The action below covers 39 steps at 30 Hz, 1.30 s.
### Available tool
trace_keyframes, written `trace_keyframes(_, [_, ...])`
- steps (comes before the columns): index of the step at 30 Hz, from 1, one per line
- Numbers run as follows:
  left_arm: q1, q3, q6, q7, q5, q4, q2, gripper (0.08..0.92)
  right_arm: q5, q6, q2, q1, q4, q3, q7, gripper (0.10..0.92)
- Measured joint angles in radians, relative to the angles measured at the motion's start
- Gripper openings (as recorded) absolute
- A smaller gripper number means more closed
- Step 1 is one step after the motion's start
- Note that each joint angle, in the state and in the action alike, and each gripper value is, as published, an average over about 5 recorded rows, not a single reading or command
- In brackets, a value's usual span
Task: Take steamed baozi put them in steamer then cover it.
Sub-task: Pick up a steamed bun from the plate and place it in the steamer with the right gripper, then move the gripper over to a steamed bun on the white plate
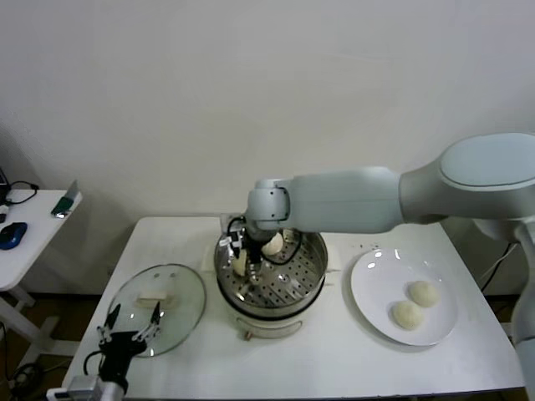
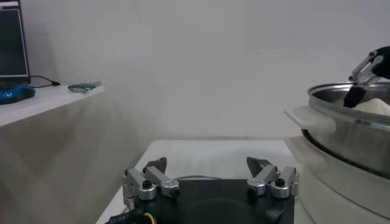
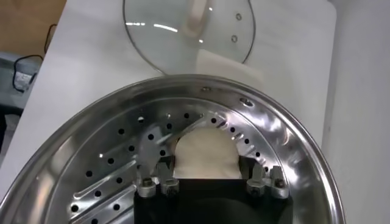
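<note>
The steel steamer [image 1: 311, 266] stands mid-table on its cream pot base. My right gripper [image 1: 243, 262] is inside the basket near its left rim, opening around a cream-white baozi [image 3: 205, 153] that sits on the perforated bottom [image 3: 116, 164]. A second baozi [image 1: 273, 244] lies in the basket at the back. Two baozi [image 1: 424, 293] [image 1: 407, 314] lie on the white plate [image 1: 376, 284] at the right. The glass cover [image 1: 180, 288], with its cream handle [image 1: 155, 297], lies flat on the table to the left; it also shows in the right wrist view [image 3: 158, 36]. My left gripper [image 1: 131, 327] is open and empty at the cover's front edge.
A white side table [image 1: 33, 225] with a blue mouse [image 1: 12, 236] stands at the far left. In the left wrist view the steamer's wall [image 2: 347, 125] is close by, with its cream side handle [image 2: 314, 119] jutting out.
</note>
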Motion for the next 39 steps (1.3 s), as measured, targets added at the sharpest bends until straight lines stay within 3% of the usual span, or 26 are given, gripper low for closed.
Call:
trace_keyframes(5, [0.002,-0.003,0.004,0.001,0.000,-0.005,0.000,0.823,0.009,0.000,-0.011,0.013,0.009,0.000,0.002,0.817])
trace_keyframes(13, [0.004,-0.003,0.010,0.002,0.002,-0.013,0.001,0.823,0.043,0.021,-0.088,0.106,0.069,-0.027,-0.043,0.823])
trace_keyframes(22, [0.002,0.010,0.019,0.003,0.010,-0.010,0.007,0.823,0.045,0.070,-0.310,0.298,0.186,-0.105,-0.148,0.823])
trace_keyframes(39, [0.010,0.007,0.023,0.005,0.015,-0.017,0.010,0.823,-0.196,0.193,-0.717,0.401,0.283,-0.338,-0.275,0.823])
